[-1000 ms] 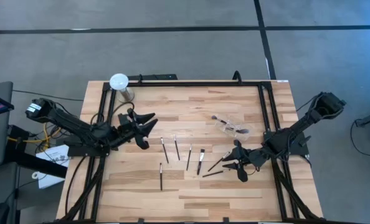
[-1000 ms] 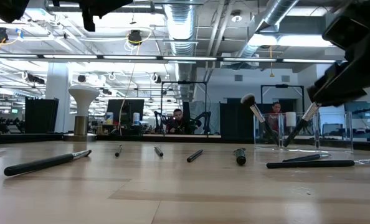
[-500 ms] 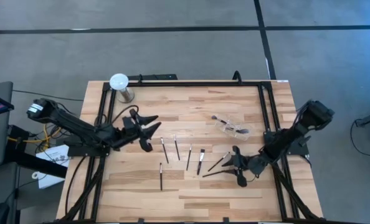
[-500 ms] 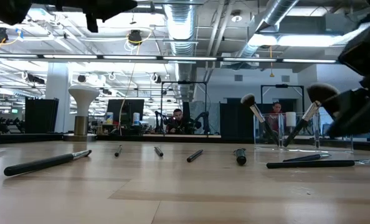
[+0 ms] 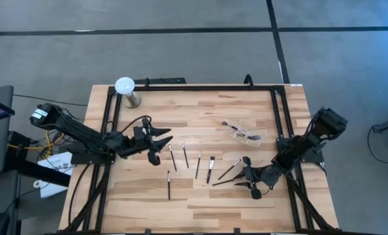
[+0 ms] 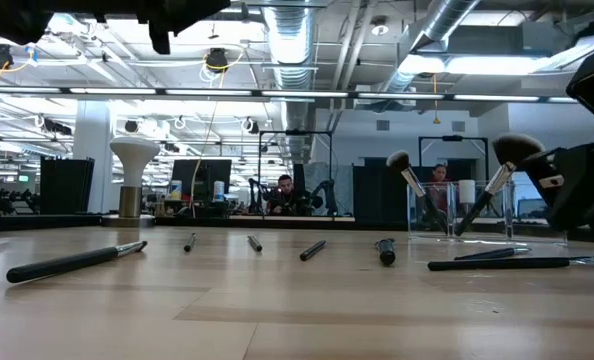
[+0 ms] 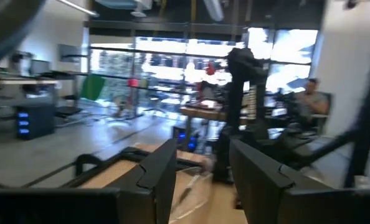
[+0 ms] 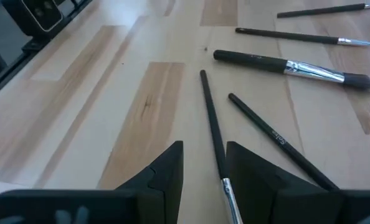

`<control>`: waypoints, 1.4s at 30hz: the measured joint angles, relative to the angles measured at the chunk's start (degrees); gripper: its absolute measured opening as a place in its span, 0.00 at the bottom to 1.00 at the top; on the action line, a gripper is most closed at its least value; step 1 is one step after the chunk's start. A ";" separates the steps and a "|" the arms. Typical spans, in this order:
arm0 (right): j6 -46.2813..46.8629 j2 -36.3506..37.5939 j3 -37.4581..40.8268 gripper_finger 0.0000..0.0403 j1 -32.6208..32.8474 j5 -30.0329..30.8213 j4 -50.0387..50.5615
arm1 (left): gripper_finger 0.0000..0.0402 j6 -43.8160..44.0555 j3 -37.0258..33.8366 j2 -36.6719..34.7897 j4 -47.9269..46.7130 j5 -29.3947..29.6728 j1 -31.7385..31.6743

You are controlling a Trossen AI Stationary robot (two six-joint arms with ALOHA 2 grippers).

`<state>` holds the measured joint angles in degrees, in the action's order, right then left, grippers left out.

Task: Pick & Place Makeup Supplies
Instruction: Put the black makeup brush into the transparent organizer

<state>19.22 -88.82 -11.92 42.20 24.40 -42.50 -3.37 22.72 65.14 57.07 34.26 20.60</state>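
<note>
Several thin dark makeup brushes lie flat on the wooden table: a row of three (image 5: 185,154), a thicker one (image 5: 210,168), one nearer (image 5: 169,185) and two at an angle to each other. My right gripper (image 5: 243,177) is open and low over these two. Its fingers stand on either side of one thin handle (image 8: 211,118) without touching it. My left gripper (image 5: 160,146) is open and empty above the table, just left of the row. A clear box (image 5: 244,132) at the far right holds two more brushes (image 6: 402,172).
A white globe on a metal base (image 5: 125,88) stands at the table's far left corner. A dark metal frame (image 5: 194,85) runs along the table's edges. Bare wood (image 5: 200,212) lies along the near edge. People sit in the room beyond (image 6: 285,192).
My right gripper has come down toward the table and a little toward its near edge, over the two angled brushes. My left gripper has gone toward the table's right edge, closer to the row of brushes. The brushes have not moved.
</note>
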 joint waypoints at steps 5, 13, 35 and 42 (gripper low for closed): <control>-0.04 -1.02 0.02 0.28 -0.29 0.11 0.04 | 0.36 2.95 0.00 -0.02 0.07 -5.54 0.00; 3.18 -7.44 -0.09 0.28 -0.17 3.81 -1.33 | 0.36 4.32 0.00 -0.04 0.49 -10.76 -0.04; 2.76 -17.84 0.08 0.05 2.03 8.53 -13.22 | 0.36 7.28 9.10 16.15 3.50 -14.85 -0.02; -2.13 -18.51 0.34 0.02 1.85 6.01 -19.32 | 0.36 7.20 15.02 26.43 3.32 -15.93 -0.04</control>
<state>17.09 -107.32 -11.58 44.05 30.41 -61.82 3.83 37.74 91.57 60.39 18.33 20.56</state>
